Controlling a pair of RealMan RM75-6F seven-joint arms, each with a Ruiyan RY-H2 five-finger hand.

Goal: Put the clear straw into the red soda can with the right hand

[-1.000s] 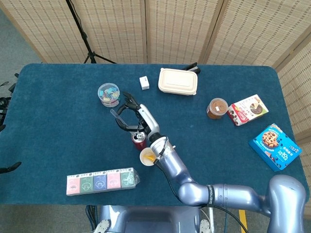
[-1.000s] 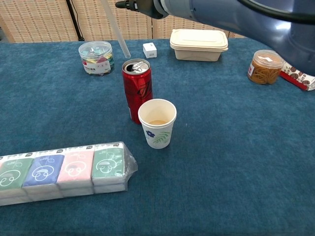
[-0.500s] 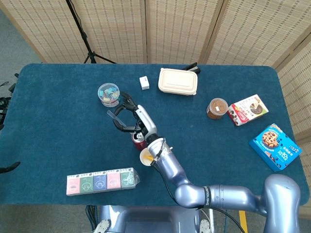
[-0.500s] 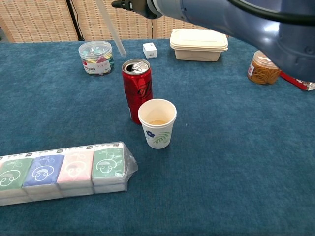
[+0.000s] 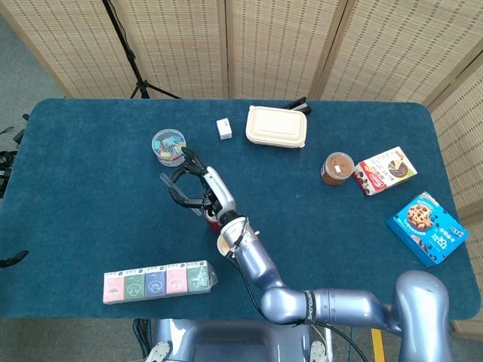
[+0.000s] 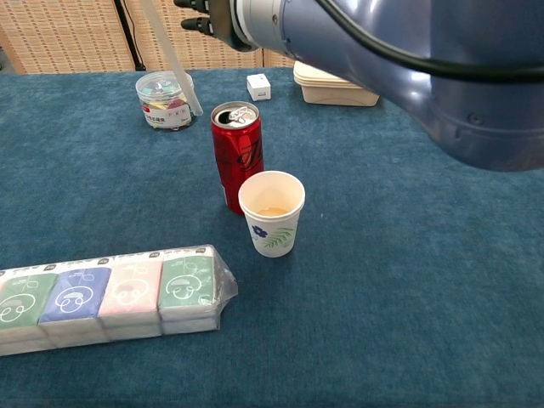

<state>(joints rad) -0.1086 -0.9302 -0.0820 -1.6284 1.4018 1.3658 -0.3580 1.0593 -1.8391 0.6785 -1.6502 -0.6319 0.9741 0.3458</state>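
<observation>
The red soda can (image 6: 237, 166) stands upright with its top open, just behind a paper cup (image 6: 272, 212). My right hand (image 6: 208, 13) hovers above and to the left of the can and pinches the clear straw (image 6: 174, 72). The straw hangs slanted, and its lower end sits in the air left of the can's top, in front of a clear jar. In the head view the right hand (image 5: 192, 183) is over the table's middle left, and the forearm covers most of the can. The left hand shows only at the left edge of the head view.
A clear jar of coloured clips (image 6: 166, 99) and a small white box (image 6: 258, 86) stand behind the can. A beige lunch box (image 5: 277, 126) is further back. A row of tissue packs (image 6: 102, 297) lies at the front left. Snack boxes (image 5: 427, 228) and a brown jar (image 5: 337, 167) are at the right.
The right hand has carried the straw leftward, so its lower end has moved from near the can's top to in front of the clip jar. The arm now fills more of the chest view.
</observation>
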